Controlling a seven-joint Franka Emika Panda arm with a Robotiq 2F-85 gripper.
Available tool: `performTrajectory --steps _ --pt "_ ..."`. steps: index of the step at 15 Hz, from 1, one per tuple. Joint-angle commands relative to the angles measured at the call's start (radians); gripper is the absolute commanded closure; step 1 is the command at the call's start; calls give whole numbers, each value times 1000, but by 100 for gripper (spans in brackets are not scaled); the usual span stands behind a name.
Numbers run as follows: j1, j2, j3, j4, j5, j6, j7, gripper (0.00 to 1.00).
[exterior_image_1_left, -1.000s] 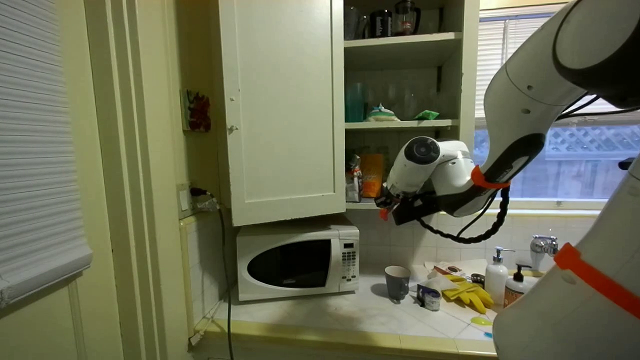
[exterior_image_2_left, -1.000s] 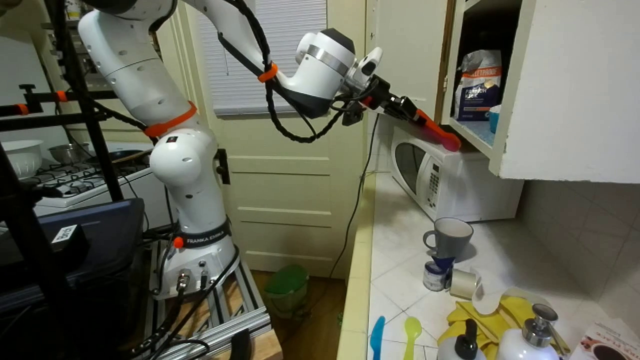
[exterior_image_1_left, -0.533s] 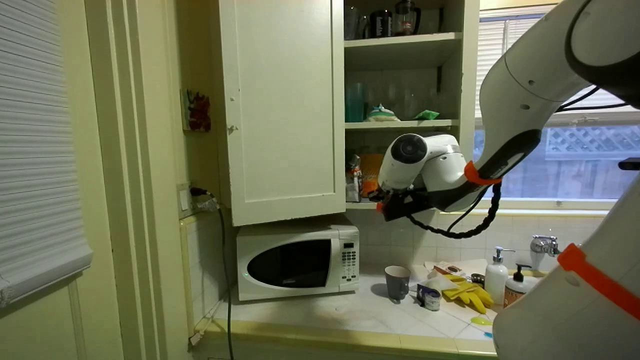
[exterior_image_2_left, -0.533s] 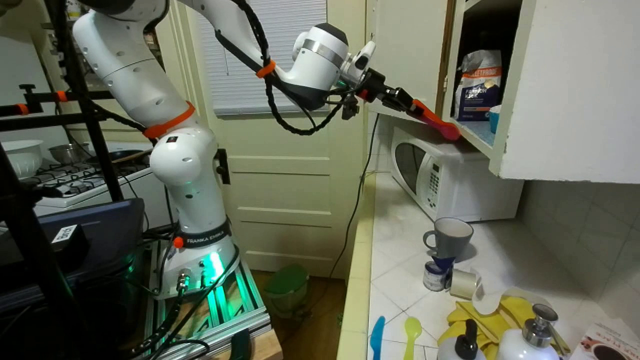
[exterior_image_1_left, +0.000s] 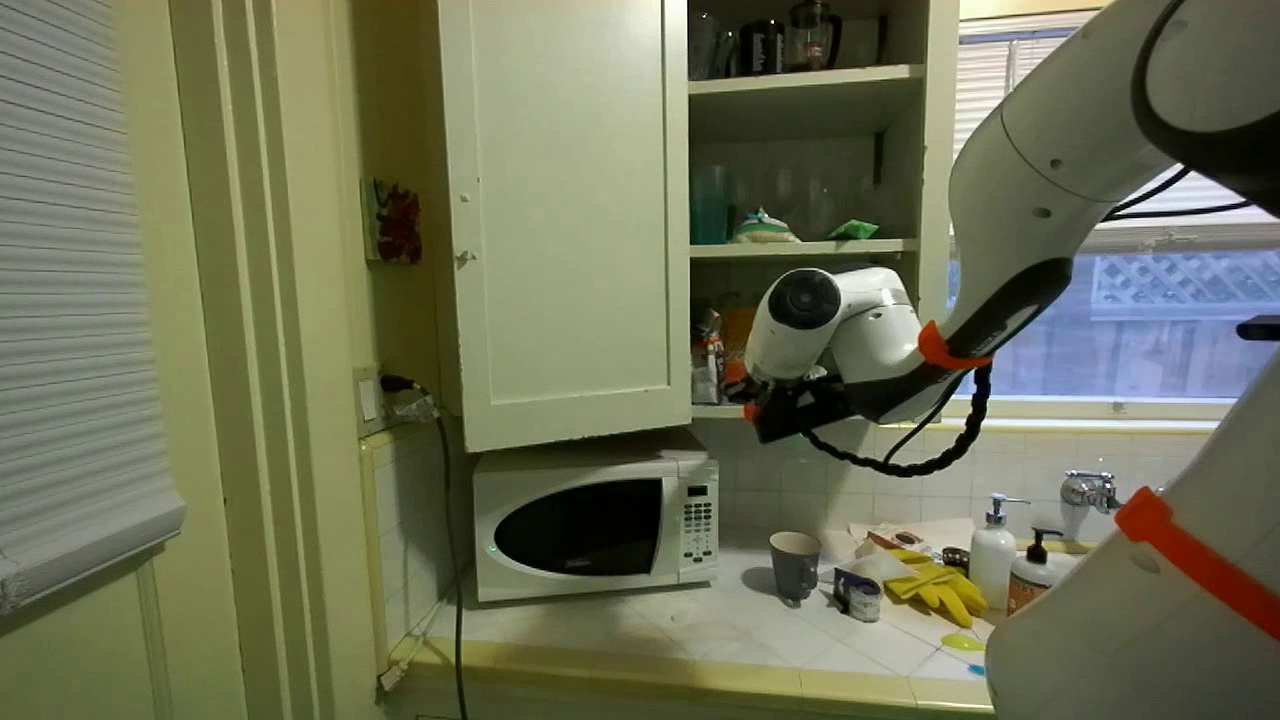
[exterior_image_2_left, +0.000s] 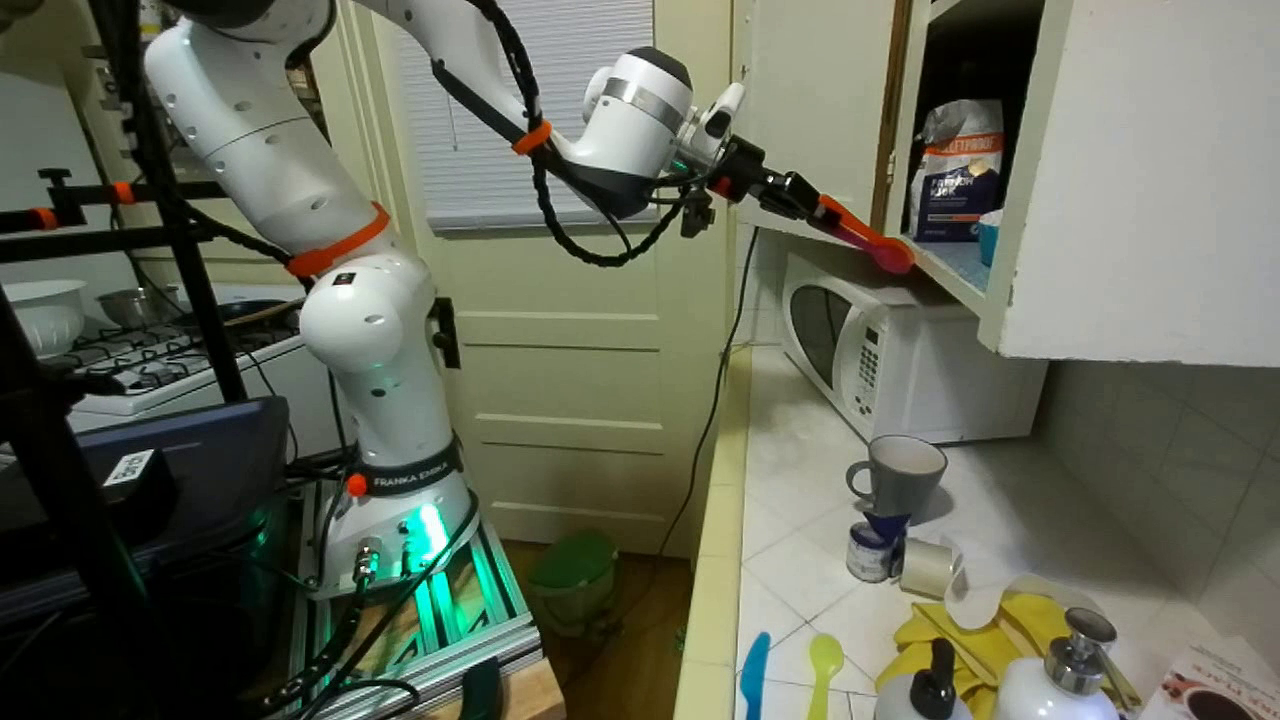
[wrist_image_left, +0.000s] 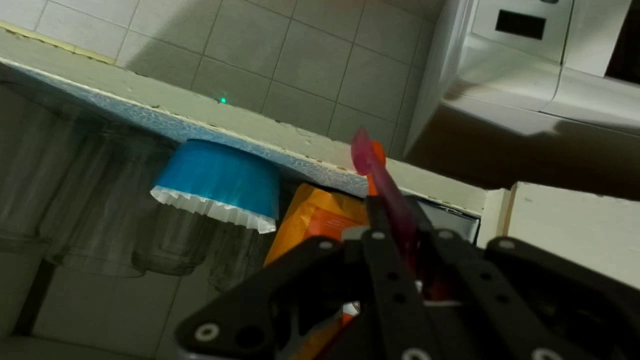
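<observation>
Gripper (wrist_image_left: 395, 204) clamped on pink utensil (wrist_image_left: 386, 182) in wrist view, tip toward 11 o'clock; orange piece (wrist_image_left: 380, 152) just beside it. Orange bag (wrist_image_left: 320, 215) at 9, blue cup (wrist_image_left: 220, 176) farther out, same bearing; microwave (wrist_image_left: 515, 82) at 1 to 2.

In an exterior view: two reddish utensils (exterior_image_2_left: 862, 234), two o'clock; one microwave (exterior_image_2_left: 920, 370), three; one mug (exterior_image_2_left: 905, 482), four; one knife (exterior_image_2_left: 755, 672), one spoon (exterior_image_2_left: 825, 660), five.
</observation>
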Motion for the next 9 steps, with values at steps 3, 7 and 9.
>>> performTrajectory --steps 3,7,9 --pt "-1 -46 13 -30 50 -31 -14 97" --pt "-3 -68 19 -33 55 -40 -12 97" --pt "-4 -78 21 -32 55 -50 -11 97"
